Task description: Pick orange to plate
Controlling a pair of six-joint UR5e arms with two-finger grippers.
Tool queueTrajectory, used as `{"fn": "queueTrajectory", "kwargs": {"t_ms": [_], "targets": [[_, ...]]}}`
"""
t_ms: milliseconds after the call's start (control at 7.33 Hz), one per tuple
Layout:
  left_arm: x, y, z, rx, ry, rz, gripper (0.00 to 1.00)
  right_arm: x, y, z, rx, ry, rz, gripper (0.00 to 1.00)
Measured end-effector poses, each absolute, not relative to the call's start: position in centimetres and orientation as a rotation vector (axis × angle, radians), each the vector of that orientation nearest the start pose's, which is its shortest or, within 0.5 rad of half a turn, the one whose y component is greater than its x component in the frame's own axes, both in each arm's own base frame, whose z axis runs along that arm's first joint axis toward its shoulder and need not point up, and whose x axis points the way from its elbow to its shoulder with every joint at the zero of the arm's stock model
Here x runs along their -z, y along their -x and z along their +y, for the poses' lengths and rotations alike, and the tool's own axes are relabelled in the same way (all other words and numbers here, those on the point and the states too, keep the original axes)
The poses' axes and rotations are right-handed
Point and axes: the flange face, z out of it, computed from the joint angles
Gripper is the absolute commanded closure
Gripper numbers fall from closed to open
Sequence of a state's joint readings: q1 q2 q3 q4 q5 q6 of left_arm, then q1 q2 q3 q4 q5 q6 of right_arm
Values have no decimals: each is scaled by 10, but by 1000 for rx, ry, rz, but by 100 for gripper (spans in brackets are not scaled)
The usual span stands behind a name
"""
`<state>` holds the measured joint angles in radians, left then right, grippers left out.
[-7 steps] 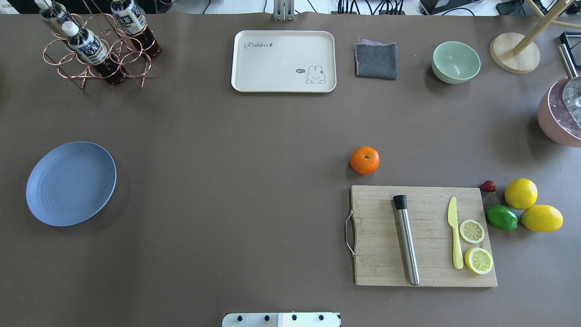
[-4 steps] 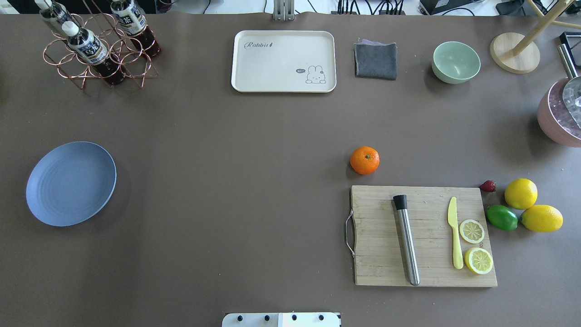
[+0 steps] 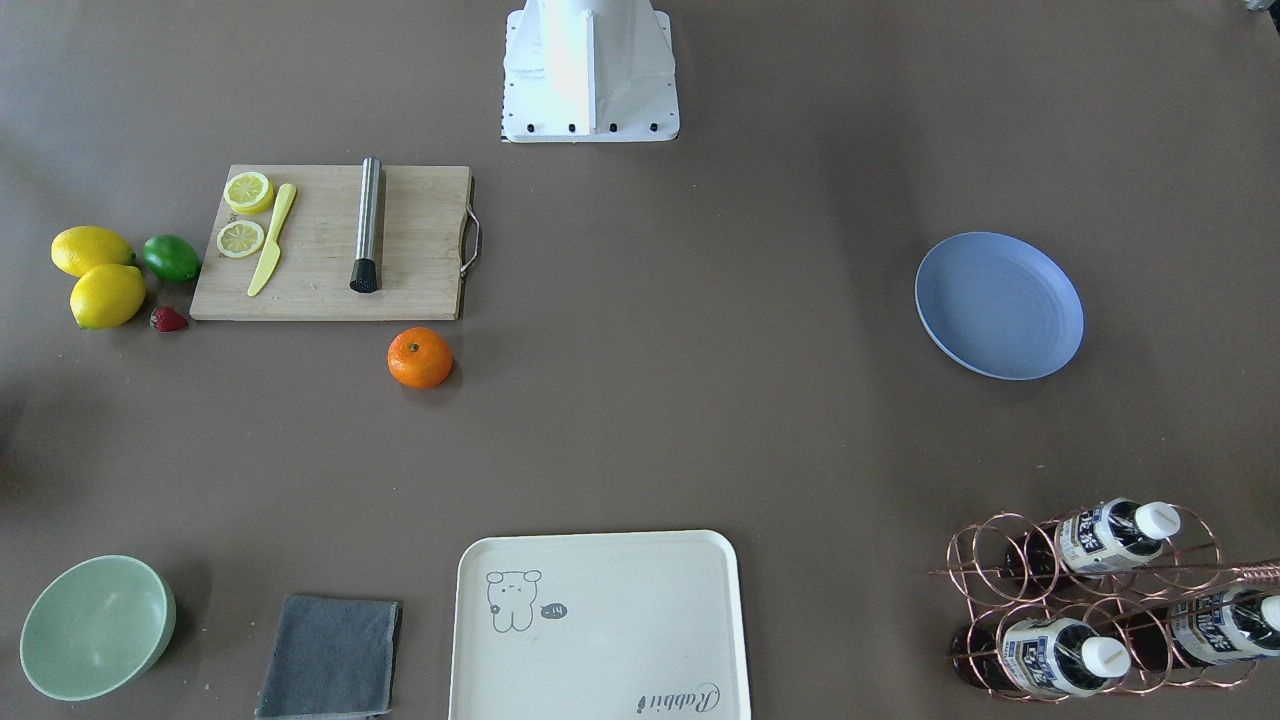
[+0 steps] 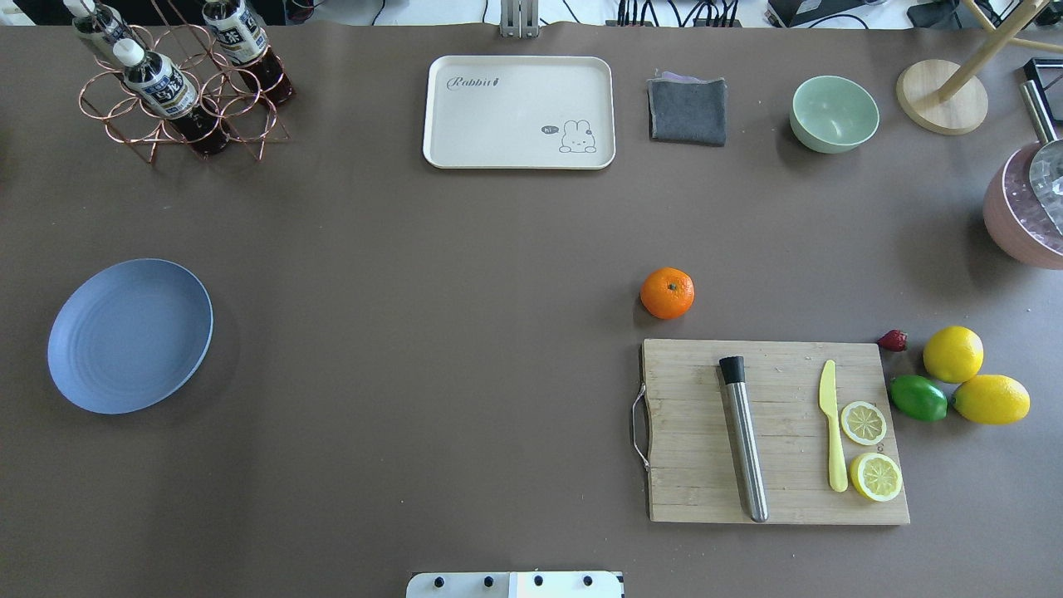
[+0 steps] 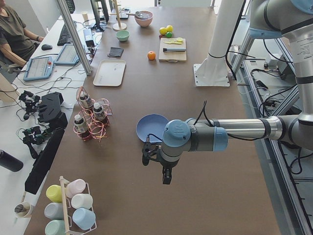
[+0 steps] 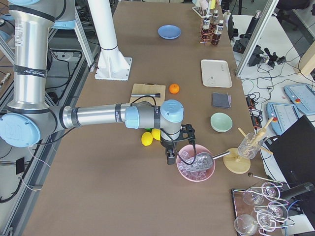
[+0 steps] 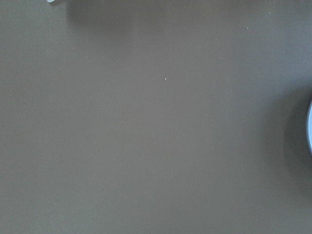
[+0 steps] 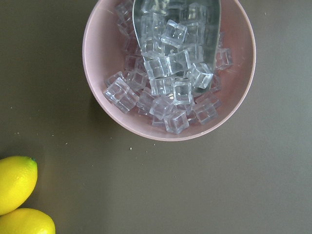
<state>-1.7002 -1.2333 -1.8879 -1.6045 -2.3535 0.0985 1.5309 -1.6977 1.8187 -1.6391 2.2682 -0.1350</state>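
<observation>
Brown table mat point(image 4: 415, 332), seen from overhead. At the near edge, 4 o'clock from centre, lies the cutting board point(image 4: 689, 432) with a steel muddler point(image 4: 745, 448), a yellow knife point(image 4: 831, 432) and two lemon slices point(image 4: 864, 422) on it. At the board's 3 o'clock: two lemons point(image 4: 952, 354), lime point(image 4: 918, 398), strawberry point(image 4: 893, 340).

Task item: the orange point(image 4: 667, 292) sits on the mat just off the board's far edge, 11 o'clock from the board's centre, stem dot up, apart from both arms. The plate point(image 4: 129, 335) is at the orange's 9 o'clock, well apart, flat on the mat.

Far edge: bottle rack point(image 4: 178, 100) at 11 o'clock, tray point(image 4: 519, 112) at 12, cloth point(image 4: 688, 110) and green bowl point(image 4: 834, 114) at 1.

From the side cams, the left gripper point(image 5: 166, 177) hangs over bare mat near the plate and the right gripper point(image 6: 171, 157) hangs by the pink bowl point(image 8: 95, 83) of ice. Can't tell whether either is released or clenched.
</observation>
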Motion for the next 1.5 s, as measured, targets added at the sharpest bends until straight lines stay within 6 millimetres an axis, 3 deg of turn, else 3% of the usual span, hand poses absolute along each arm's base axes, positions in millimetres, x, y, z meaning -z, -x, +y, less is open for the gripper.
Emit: {"fn": "queueTrajectory", "kwargs": {"t_ms": [955,1091,1500], "targets": [[-629,110,-335,27,-126,781,2,-602,-42,-449,193,-95,-705,0],[-627,110,-336,24,-134,781,2,-590,-33,-459,172,-95,-708,0],[-628,111,-339,20,-152,779,3,-514,43,-495,100,-94,-740,0]]}}
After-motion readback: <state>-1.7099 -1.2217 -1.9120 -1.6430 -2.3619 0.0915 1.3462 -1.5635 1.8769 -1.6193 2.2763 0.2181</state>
